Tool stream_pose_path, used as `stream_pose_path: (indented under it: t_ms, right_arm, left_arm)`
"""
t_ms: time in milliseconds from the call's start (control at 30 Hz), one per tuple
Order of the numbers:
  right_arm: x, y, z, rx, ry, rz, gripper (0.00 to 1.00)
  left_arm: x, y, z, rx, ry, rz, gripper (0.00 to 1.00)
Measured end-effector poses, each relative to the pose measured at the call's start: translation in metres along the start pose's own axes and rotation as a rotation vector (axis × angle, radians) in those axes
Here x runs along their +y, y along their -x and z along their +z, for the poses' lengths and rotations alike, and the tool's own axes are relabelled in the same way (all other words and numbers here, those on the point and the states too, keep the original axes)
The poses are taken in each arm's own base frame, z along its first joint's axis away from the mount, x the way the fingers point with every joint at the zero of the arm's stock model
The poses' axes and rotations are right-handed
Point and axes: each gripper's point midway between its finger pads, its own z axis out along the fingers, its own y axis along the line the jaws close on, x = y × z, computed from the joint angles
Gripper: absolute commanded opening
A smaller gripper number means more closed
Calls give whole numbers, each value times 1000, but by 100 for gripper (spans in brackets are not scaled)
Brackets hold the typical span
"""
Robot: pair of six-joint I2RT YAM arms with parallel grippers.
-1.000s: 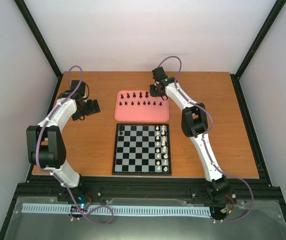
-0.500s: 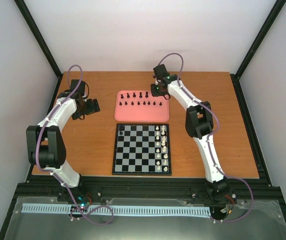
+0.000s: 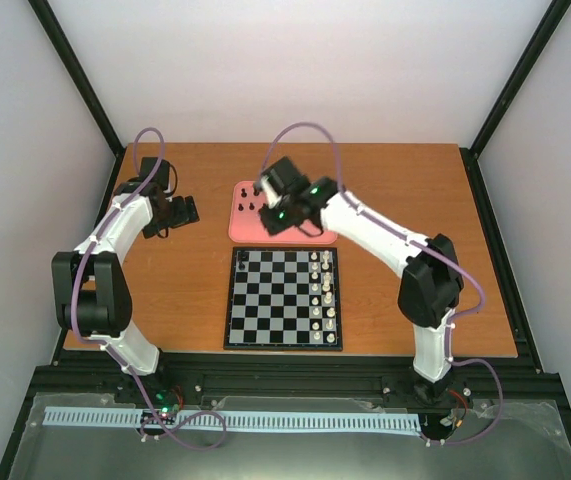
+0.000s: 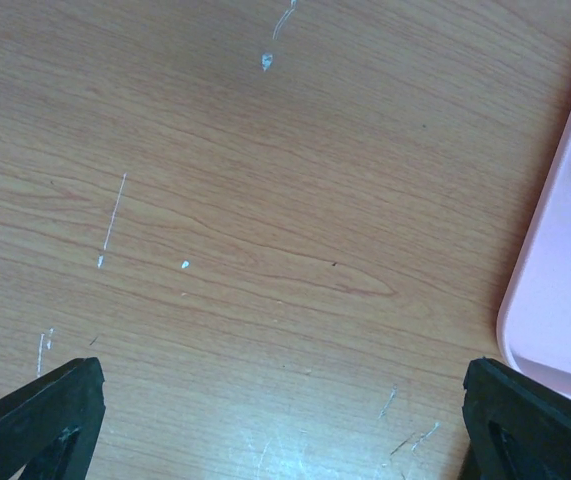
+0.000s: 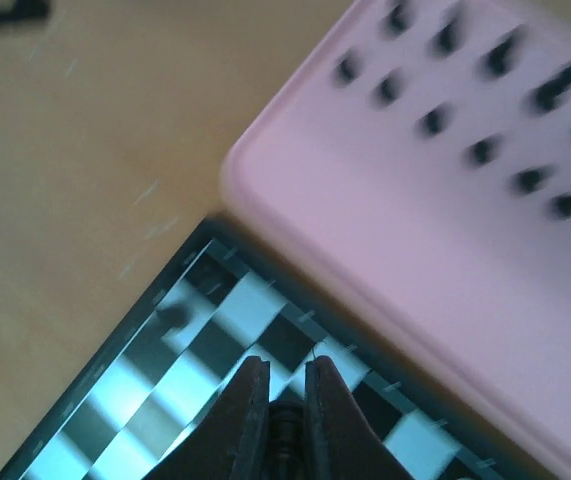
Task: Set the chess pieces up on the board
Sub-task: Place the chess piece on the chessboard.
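right gripper — pinching tiny black chess piece | left gripper — fingers wide

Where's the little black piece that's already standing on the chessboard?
In the top camera, the black piece stands in the far left corner of the chessboard, right beside the pink tray.

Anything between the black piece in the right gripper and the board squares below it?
Nothing visible. The right gripper holds a black piece over bare squares of the board; the lone placed black piece stands aside, and the white pieces line the opposite side.
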Motion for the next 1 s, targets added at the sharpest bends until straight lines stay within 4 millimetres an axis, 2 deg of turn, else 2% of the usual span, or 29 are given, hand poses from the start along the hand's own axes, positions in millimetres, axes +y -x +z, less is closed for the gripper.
stream_pose_path:
  t_ms: [67,200,367,567,1000]
  right_arm:
    - [34,-29,8,63,42,-49,5]
    - [80,-74,19,156,86,-127,5]
    - [110,-89,25,174,121,-164,5]
    - [122,-97,43,188,137,-177,5]
    - [124,-117,86,242,148,-206,6]
  left_arm:
    - [0,0,0,1,-2,0,100]
    - [0,0,0,1,-2,0,100]
    - [0,0,0,1,-3,0,100]
    - [-1,0,-1,-1,-4,0,100]
    - [-1,2,-5,-14,-8,-1,100]
